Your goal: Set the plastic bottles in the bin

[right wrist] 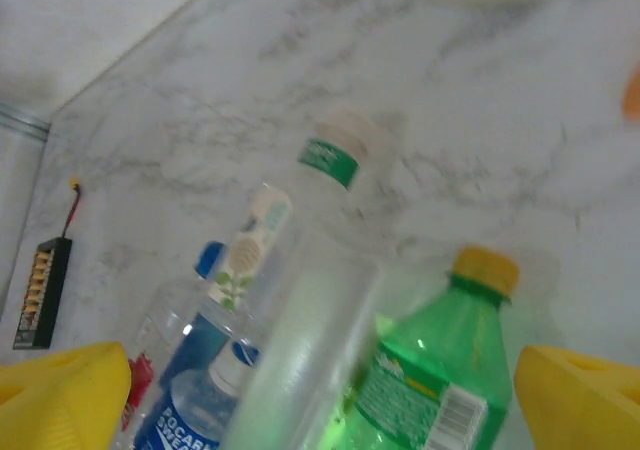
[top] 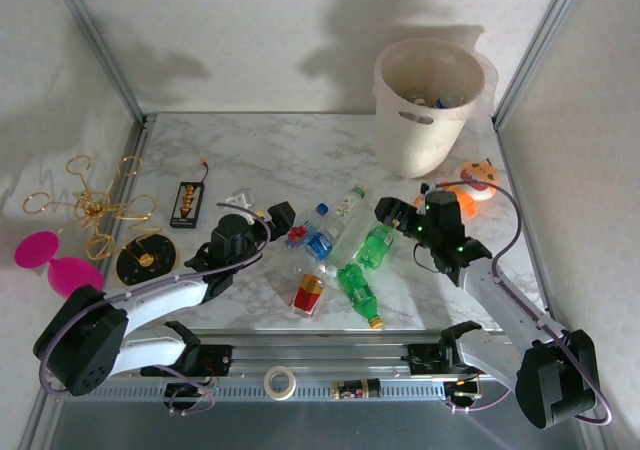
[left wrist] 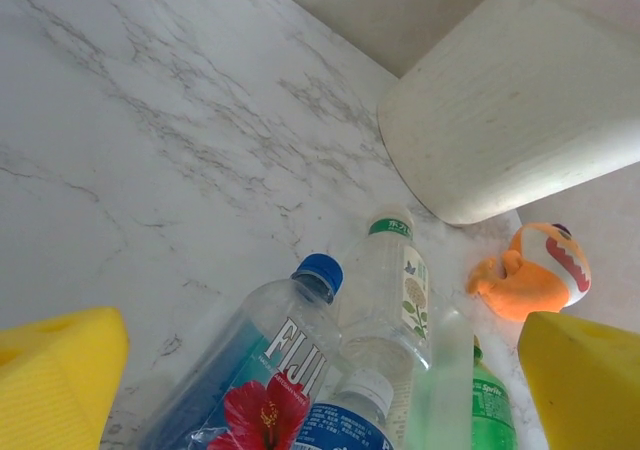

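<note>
At my far left a gold wire tangle [top: 95, 208] and a black strip [top: 187, 203] lie on the marble desk [top: 260, 150], well apart from the bottles. My left hand [top: 282, 216] is raised, just left of the heap of plastic bottles [top: 322, 242]. Its yellow pads [left wrist: 58, 382] are spread wide and hold nothing. From that wrist I look along a Fiji bottle [left wrist: 262, 375] with a blue cap, a blue-labelled bottle [left wrist: 338, 422] with a white cap touching it, and a clear bottle [left wrist: 392, 288] with a green band beyond. Nearer my bases lie a red-labelled bottle [top: 308, 293] and a green bottle [top: 358, 292] with a yellow cap. My right hand [top: 388, 212] is at the heap's right side, also wide and gripping nothing, with another green bottle [right wrist: 440, 375] lying below and between its pads [right wrist: 585, 402]. The bin [top: 425, 130] stands upright at the far right corner, well apart from the heap. A few small things lie in its bottom that I cannot make out. An orange toy [top: 478, 182] lies near its base, to the right.
</note>
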Robot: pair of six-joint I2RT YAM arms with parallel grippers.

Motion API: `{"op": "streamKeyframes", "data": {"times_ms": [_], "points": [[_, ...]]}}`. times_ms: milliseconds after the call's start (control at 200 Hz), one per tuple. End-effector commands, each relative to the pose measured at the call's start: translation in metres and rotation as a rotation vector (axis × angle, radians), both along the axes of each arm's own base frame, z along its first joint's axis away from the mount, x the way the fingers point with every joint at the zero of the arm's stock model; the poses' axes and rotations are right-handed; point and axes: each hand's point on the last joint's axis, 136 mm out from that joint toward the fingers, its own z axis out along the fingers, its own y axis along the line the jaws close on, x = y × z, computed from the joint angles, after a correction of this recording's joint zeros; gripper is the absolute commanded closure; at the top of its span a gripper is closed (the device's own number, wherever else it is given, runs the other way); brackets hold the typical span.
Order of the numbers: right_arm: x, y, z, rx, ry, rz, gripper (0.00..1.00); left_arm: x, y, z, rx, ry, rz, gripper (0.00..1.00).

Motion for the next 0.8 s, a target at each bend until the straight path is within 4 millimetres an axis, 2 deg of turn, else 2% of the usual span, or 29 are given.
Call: {"op": "streamKeyframes", "data": {"times_ms": [0, 135, 536, 696, 796], "points": [[-0.011, -0.012, -0.025, 0.019, 0.08, -0.108, 0.01, 0.009, -0.006, 0.018, -0.032, -0.044, -0.011, 0.0], [-0.023, -0.007, -0.046, 0.007, 0.118, -0.096, 0.01, 0.011, -0.008, 0.015, -0.034, -0.036, -0.016, 0.01], [-0.029, 0.019, -0.076, 0.007, 0.177, -0.067, 0.01, 0.01, -0.007, 0.01, -0.057, -0.014, -0.004, 0.0], [-0.03, 0.018, -0.089, -0.014, 0.193, -0.085, 0.01, 0.009, -0.005, 0.008, -0.056, -0.009, 0.001, 0.0], [-0.032, 0.01, -0.098, -0.098, 0.21, -0.09, 0.02, 0.007, -0.003, 0.006, -0.054, -0.005, 0.004, 0.0]]}}
